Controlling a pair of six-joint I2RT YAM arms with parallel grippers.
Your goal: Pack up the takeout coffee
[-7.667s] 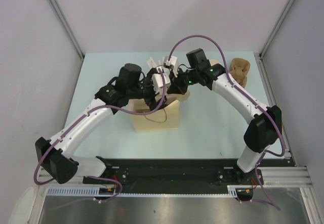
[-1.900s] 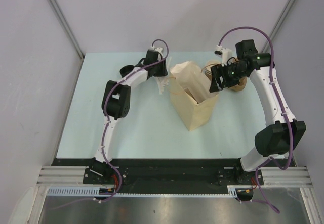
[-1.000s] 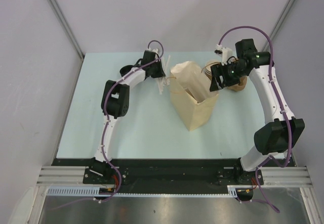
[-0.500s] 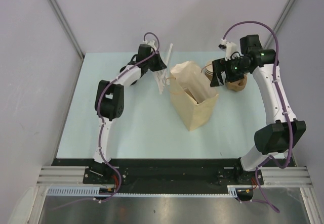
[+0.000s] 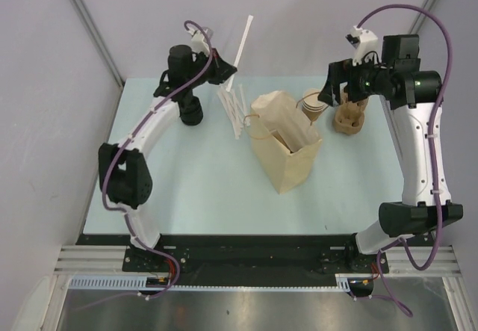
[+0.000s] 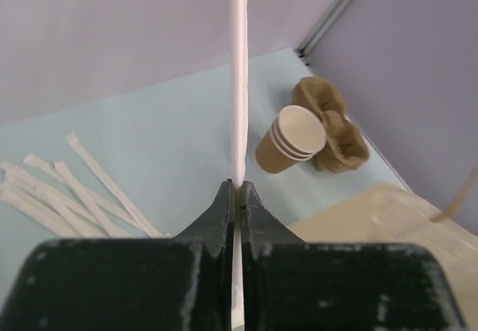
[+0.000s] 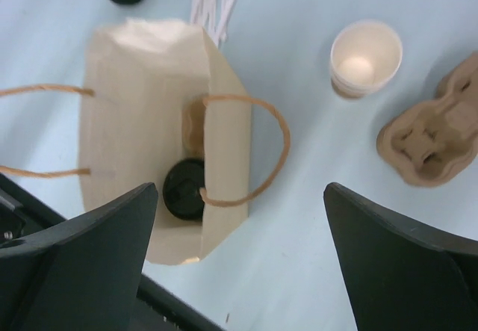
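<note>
Left pincer (image 6: 237,194) of mine clamped on white wrapped straw (image 6: 239,84), raised over desk, left of paper bag. Loose straws (image 6: 67,189) lie on desk below. My right pincer (image 7: 239,189) spread wide, holding nothing, hovering to right of open paper bag (image 7: 142,99). Coffee (image 7: 184,189) sits inside bag, black lid up. Stacked lidless cups (image 7: 366,58) and cardboard carrier (image 7: 433,133) on desk right of bag.

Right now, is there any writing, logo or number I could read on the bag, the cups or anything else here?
None to read. The paper bag, the stacked cups, the cup carrier, the wrapped straws, the straw in the left gripper and the takeout coffee inside the bag all look plain.
</note>
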